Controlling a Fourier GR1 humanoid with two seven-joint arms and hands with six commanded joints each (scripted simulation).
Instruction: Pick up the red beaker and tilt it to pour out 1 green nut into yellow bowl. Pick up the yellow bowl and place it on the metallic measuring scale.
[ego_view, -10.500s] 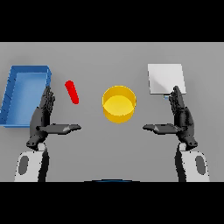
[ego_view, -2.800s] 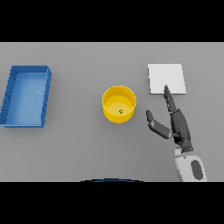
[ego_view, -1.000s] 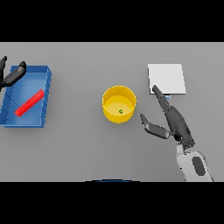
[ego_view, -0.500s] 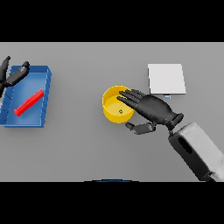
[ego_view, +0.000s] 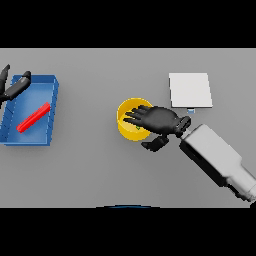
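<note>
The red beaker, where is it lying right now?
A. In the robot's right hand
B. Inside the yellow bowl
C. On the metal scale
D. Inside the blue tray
D. The red beaker lies slanted on the floor of the blue rectangular tray at the table's left, far from the round yellow bowl, which the right hand is reaching over.
</note>
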